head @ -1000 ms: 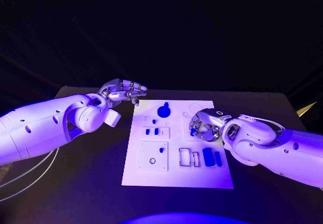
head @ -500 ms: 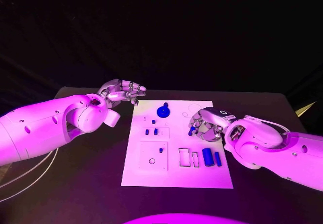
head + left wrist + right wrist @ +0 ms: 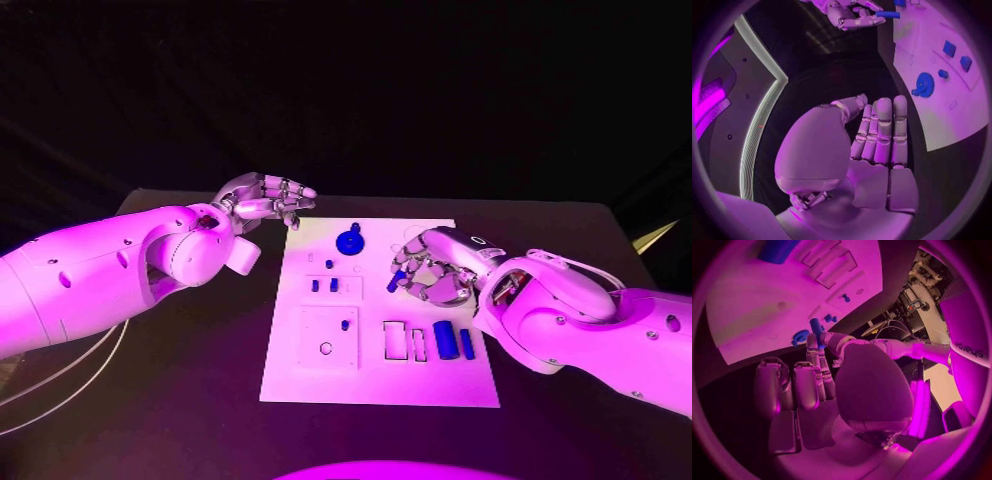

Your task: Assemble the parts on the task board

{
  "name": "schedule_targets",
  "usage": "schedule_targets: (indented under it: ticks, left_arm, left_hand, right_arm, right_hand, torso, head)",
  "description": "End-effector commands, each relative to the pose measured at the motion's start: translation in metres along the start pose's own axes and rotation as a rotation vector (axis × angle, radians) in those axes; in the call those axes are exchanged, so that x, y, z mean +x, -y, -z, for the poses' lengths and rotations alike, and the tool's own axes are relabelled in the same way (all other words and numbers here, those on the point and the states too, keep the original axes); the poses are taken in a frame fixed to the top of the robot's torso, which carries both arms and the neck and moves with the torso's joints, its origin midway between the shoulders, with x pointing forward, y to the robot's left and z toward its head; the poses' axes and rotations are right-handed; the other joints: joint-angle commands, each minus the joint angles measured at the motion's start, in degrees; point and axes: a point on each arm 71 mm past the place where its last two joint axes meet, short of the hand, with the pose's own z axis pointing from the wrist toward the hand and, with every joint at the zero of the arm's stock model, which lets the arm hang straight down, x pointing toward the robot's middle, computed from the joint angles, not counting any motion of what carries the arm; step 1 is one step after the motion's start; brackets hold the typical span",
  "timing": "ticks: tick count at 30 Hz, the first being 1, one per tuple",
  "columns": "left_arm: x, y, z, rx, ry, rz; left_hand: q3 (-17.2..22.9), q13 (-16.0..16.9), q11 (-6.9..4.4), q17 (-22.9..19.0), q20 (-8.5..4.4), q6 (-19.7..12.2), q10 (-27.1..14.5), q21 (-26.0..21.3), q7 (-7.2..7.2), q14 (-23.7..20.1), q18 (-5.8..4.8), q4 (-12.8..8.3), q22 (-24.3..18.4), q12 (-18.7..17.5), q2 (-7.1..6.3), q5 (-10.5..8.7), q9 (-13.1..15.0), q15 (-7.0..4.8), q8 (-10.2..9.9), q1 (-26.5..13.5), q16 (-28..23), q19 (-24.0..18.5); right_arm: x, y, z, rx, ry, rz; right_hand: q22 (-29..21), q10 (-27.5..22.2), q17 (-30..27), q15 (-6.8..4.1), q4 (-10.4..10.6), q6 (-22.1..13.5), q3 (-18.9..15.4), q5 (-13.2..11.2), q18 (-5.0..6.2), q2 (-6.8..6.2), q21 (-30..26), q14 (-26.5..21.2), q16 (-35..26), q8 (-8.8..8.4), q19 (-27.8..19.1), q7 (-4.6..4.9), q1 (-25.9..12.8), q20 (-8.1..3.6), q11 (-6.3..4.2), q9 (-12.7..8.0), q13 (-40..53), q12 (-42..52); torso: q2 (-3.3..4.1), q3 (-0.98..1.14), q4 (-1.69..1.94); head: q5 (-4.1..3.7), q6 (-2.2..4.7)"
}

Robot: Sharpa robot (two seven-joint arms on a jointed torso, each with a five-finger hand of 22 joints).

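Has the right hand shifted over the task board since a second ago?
Yes. The right hand, pinching a small blue part, has drifted slightly toward the left hand's side of the task board, nearer the round blue part.

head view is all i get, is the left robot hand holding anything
Observer: No. The left wrist view shows the left robot hand with a bare palm, its fingers stretched out side by side.
Operator: ok and how is the right one gripping that blue piece
Observer: In the right wrist view, the right robot hand pinches the blue piece at its fingertips, and the piece sticks out past them.
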Motion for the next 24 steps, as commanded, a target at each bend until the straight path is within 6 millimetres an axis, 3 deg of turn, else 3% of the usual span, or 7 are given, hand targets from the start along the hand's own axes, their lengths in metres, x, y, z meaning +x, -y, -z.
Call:
schedule_targets:
  ticks: [1,8,12,24]
  left_arm:
    - [0.004,0.001,-0.002,0.01,-0.02,0.014]
    - [0.009,0.001,-0.004,0.011,-0.033,0.019]
    - [0.011,0.001,-0.005,0.011,-0.038,0.02]
    - [0.012,0.001,-0.006,0.011,-0.043,0.021]
  left_hand:
    - [-0.2,-0.05,0.08,-0.09,-0.08,-0.35,-0.31,-0.25,-0.07,-0.11,0.82,0.14,-0.08,-0.06,0.1,0.09,0.09,0.34,0.22,-0.32,-0.14,0.47]
    - [-0.2,-0.05,0.08,-0.09,-0.08,-0.35,-0.31,-0.25,-0.07,-0.11,0.82,0.14,-0.08,-0.06,0.1,0.09,0.09,0.34,0.22,-0.32,-0.14,0.47]
    - [-0.19,-0.07,0.07,-0.09,-0.09,-0.4,-0.34,-0.32,-0.07,-0.11,0.83,0.1,-0.14,-0.02,0.09,0.08,0.11,0.33,0.26,-0.22,-0.13,0.52]
    - [-0.19,-0.08,0.07,-0.09,-0.09,-0.41,-0.35,-0.35,-0.08,-0.11,0.84,0.08,-0.16,0.0,0.09,0.08,0.12,0.33,0.29,-0.18,-0.12,0.54]
  right_arm:
    - [0.012,-0.017,-0.001,-0.081,0.005,-0.031]
    - [0.049,-0.047,-0.007,-0.179,-0.035,-0.056]
    - [0.064,-0.058,-0.008,-0.212,-0.054,-0.068]
    - [0.084,-0.068,-0.012,-0.235,-0.081,-0.057]
  right_hand:
    - [5.19,0.17,0.19,-0.57,-0.1,0.23,0.24,0.28,-0.84,0.08,0.02,1.8,0.32,2.45,1.14,-0.27,-0.51,-0.44,0.25,3.43,0.05,-0.22]
    - [5.15,0.21,0.14,-0.6,-0.41,0.15,0.4,0.3,-0.82,0.07,-0.07,1.79,0.3,2.51,1.11,-0.26,-0.46,-0.46,0.22,3.54,0.05,-0.33]
    - [5.12,0.21,0.15,-0.61,-0.56,0.1,0.46,0.3,-0.8,0.05,-0.12,1.78,0.31,2.53,1.09,-0.25,-0.44,-0.47,0.23,3.6,0.04,-0.4]
    - [5.15,0.21,0.14,-0.61,-0.81,0.02,0.54,0.29,-0.81,0.0,-0.09,1.77,0.3,2.57,1.1,-0.2,-0.42,-0.48,0.24,3.68,0.04,-0.49]
  torso:
    - [-0.06,0.02,-0.14]
    - [-0.11,-0.01,-0.02]
    - [0.0,-0.05,-0.16]
    - [0.0,0.02,-0.17]
  head:
    - [0.25,0.0]
    - [1.08,-0.08]
    - [1.63,-0.29]
    - [2.38,-0.96]
